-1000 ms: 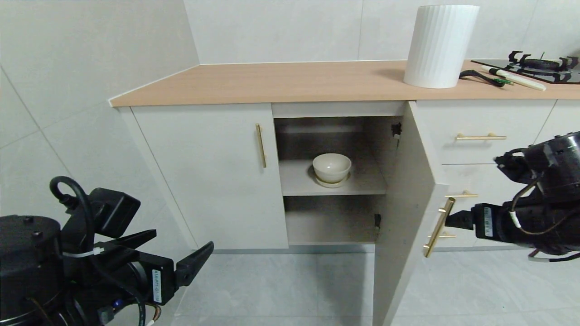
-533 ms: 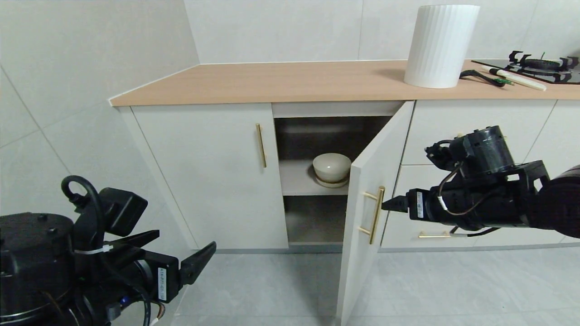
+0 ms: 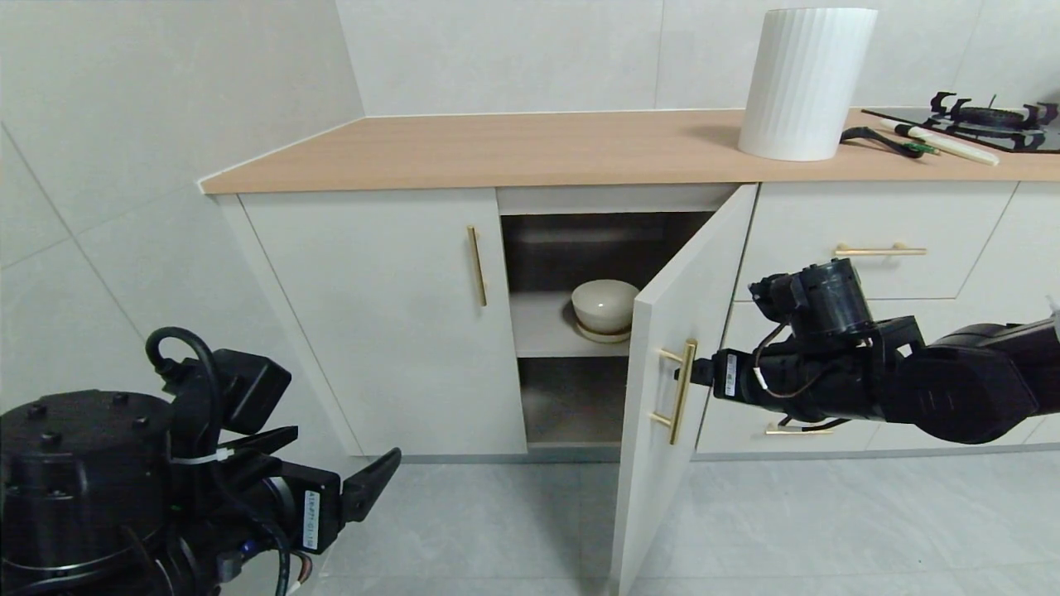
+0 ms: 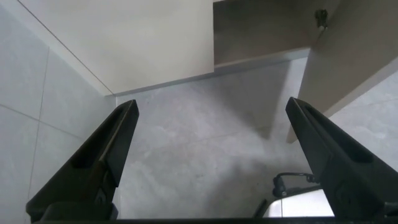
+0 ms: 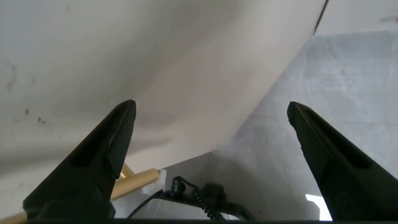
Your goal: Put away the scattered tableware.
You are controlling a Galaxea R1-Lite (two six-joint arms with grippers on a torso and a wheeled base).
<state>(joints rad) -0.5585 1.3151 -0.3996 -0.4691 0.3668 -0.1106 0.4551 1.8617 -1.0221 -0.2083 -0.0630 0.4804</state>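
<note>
One bowl [image 3: 604, 305] on its saucer [image 3: 601, 336] sits on the upper shelf [image 3: 542, 331] of the cabinet [image 3: 381, 323] — stowed, by the look of it. What seems left is shutting the door [image 3: 672, 323], which stands half open; the right gripper [image 3: 698, 377], fingers spread and empty, is at its brass handle [image 3: 681, 391]. The left gripper [image 3: 344, 447] hangs low near the floor [image 3: 513, 513], well apart from the door — open, holding nothing.

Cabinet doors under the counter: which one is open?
The right-hand door, next to the drawers: it stands swung out partway, with the right gripper at its gold handle, while the left door sits flush and shut.
</note>
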